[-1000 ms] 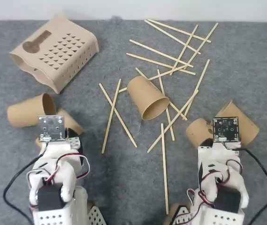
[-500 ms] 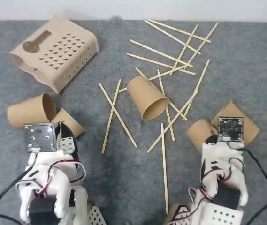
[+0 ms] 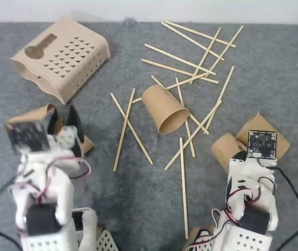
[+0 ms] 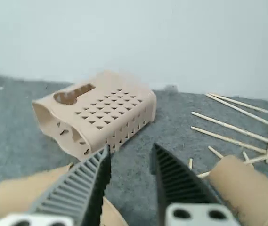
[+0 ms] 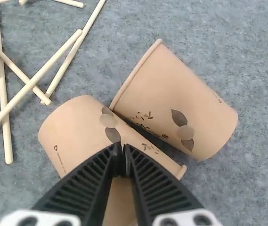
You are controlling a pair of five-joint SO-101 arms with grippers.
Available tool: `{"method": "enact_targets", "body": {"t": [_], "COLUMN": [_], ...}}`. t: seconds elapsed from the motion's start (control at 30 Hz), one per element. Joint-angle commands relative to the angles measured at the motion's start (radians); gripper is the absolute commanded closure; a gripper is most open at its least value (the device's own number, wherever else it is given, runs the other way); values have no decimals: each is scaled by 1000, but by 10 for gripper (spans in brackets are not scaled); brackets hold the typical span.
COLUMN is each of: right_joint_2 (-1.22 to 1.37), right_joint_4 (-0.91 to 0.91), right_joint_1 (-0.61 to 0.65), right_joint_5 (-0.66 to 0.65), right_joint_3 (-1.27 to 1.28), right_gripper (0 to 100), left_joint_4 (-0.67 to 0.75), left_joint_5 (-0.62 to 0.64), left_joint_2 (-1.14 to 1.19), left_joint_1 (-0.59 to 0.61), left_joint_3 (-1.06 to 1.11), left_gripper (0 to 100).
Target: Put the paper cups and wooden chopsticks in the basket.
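Where grey mat (image 3: 285, 78) reached 10 o'clock, the tan basket (image 3: 61, 57) lay on its side, keyhole slot and triangle holes facing up. One paper cup (image 3: 164, 109) lay tipped at centre; chopsticks (image 3: 183, 68) scattered around it and toward 1 o'clock. Two cups (image 5: 171, 108) touched at 4 o'clock, bearing leaf marks and small print too fine to read; right gripper (image 5: 122, 147) hung over them, jaws closed tip to tip. Two more cups (image 3: 33, 114) lay at 8 o'clock by left gripper (image 4: 130, 149), jaws parted.
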State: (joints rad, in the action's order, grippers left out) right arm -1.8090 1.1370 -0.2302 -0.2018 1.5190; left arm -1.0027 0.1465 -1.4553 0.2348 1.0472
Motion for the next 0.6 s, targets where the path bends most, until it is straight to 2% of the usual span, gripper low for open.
{"method": "enact_targets", "body": {"t": [0.0,0.23,0.4,0.57], "right_joint_2": [-7,-7,-7,-7], "right_joint_4": [-19,-18,-18,-18], "right_joint_1": [-12,-12,-13,-13], "right_joint_5": [5,3,2,2], "right_joint_3": [2,3,3,3], "right_gripper": [989,989,989,989], "left_joint_4": [29,2,-2,-132], "left_joint_5": [94,199,219,196], "left_joint_2": [253,707,993,1183], "left_joint_1": [38,51,52,78], "left_joint_3": [-193,-487,-624,-782], "left_gripper": [824,821,820,818]}}
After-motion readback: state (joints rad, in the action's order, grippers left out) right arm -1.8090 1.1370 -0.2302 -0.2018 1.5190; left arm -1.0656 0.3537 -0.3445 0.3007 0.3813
